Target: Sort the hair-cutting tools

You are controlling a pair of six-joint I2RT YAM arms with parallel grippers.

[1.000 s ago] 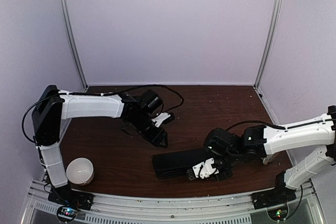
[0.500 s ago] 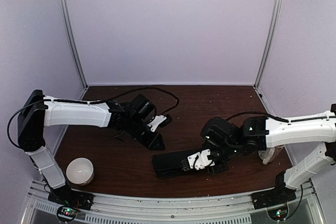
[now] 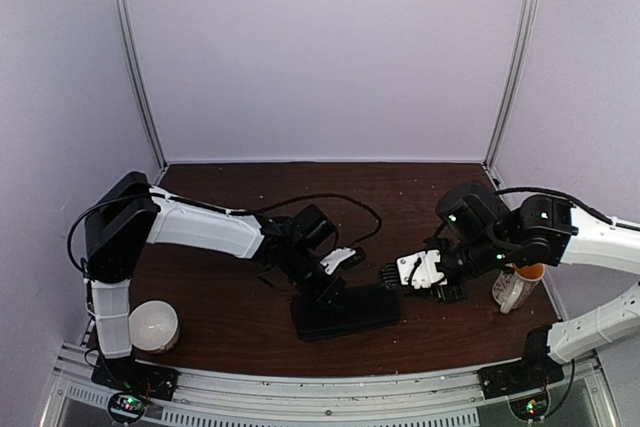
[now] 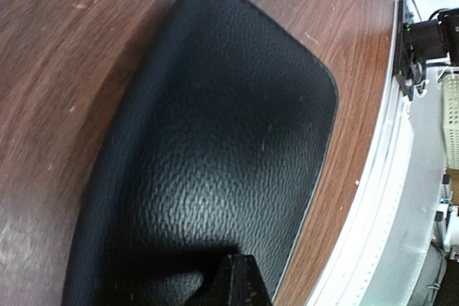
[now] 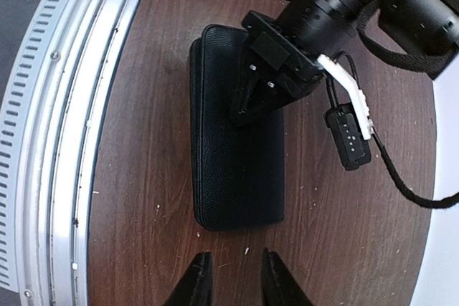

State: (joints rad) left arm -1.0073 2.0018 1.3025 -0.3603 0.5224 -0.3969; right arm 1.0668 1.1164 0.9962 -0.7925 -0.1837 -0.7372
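No hair-cutting tools show in any view. A flat black case (image 3: 350,311) lies shut on the brown table near the front middle. My left gripper (image 3: 333,293) is shut, its tips resting on the case near its middle; its wrist view shows the joined tips (image 4: 242,281) over the grained black cover (image 4: 229,120). My right gripper (image 3: 388,274) hovers just off the case's right end, open and empty. In the right wrist view its two fingers (image 5: 198,277) stand apart a little short of the case (image 5: 240,177), with the left gripper (image 5: 240,115) near its middle.
A white bowl (image 3: 152,325) sits by the left arm's base. A white mug (image 3: 514,289) stands at the right, behind my right arm. The metal rail (image 5: 50,141) runs along the table's front edge. A black cable (image 3: 345,205) trails over the table.
My left gripper came down and right onto the case near its middle and shut. My right gripper left the case, drew back to the right and opened a little wider.
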